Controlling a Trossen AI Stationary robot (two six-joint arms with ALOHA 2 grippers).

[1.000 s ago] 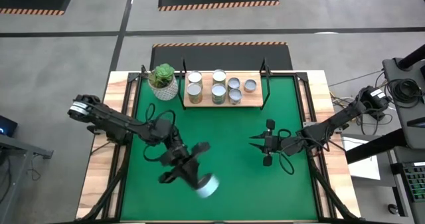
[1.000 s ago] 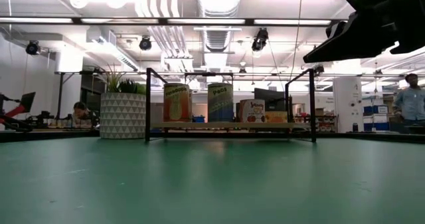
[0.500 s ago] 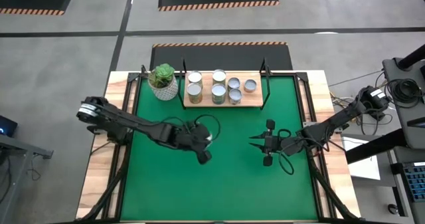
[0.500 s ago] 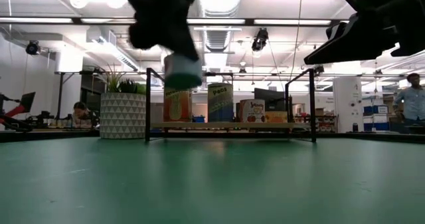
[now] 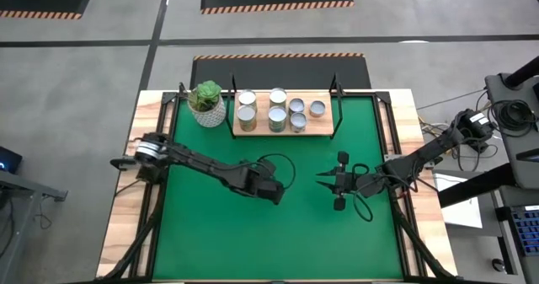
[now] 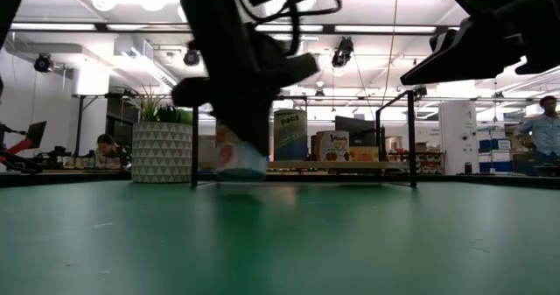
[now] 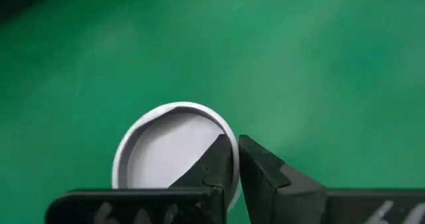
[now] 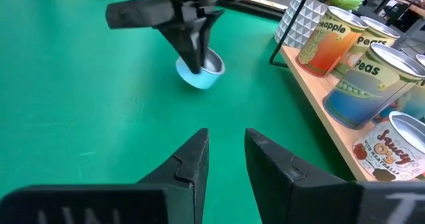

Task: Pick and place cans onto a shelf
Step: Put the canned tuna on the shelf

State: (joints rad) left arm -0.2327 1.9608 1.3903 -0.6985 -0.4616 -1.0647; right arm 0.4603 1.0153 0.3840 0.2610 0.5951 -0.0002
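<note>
A small pale can (image 7: 174, 146) with a white round top hangs low over the middle of the green mat, with my left gripper (image 5: 274, 192) shut on it; the can (image 8: 200, 72) also shows in the right wrist view. Several more cans (image 5: 277, 109) stand upright on the light-wood shelf (image 5: 325, 127) at the far edge, between its black posts. My right gripper (image 5: 321, 180) waits right of centre, well above the mat. Its fingers (image 8: 192, 159) stand a little apart with nothing between them. My left gripper pinches the can's rim (image 7: 230, 159) at one spot, one finger over the white top and the other outside the wall. The fingers (image 8: 194, 46) come steeply from above. The can (image 6: 241, 160) hangs tilted below them, just at the mat; whether it touches I cannot tell.
A white patterned pot with a green plant (image 5: 207, 104) stands left of the shelf at the far edge. Wooden borders (image 5: 152, 183) frame the mat on both sides. Bare green mat (image 5: 278, 242) lies toward the near edge.
My left gripper has swung from the near left of the mat toward the centre and far side, sinking from high up almost to the mat while rolling about its wrist. The can has travelled with it and now has its top facing up.
</note>
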